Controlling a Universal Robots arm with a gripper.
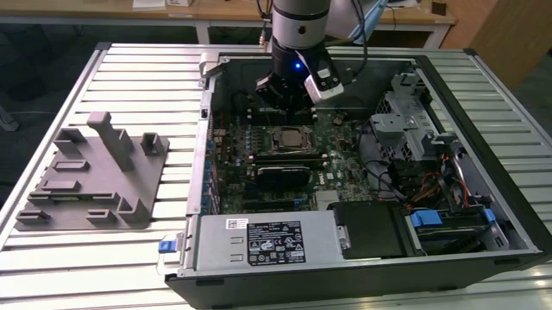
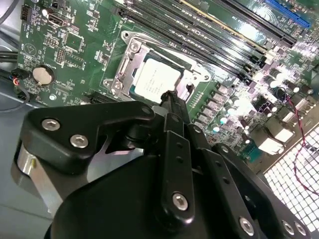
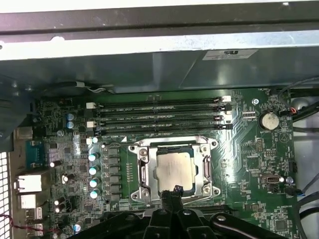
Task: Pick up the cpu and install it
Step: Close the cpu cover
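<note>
Installation looks to be at the seating stage: the cpu (image 3: 173, 169) lies flat inside the socket (image 3: 141, 172) on the motherboard (image 1: 340, 161), within the open computer case (image 1: 205, 168) on the worktop (image 1: 129, 84). In the exterior view the gripper (image 1: 289, 115) hangs at twelve o'clock of the cpu. Both wrist views show its tips just over one edge of the cpu, pressed together with nothing between them. Whether they touch the lid I cannot tell. Any move from here, I judge, calls for a straight, clean path so the cpu is not nudged in the socket.
</note>
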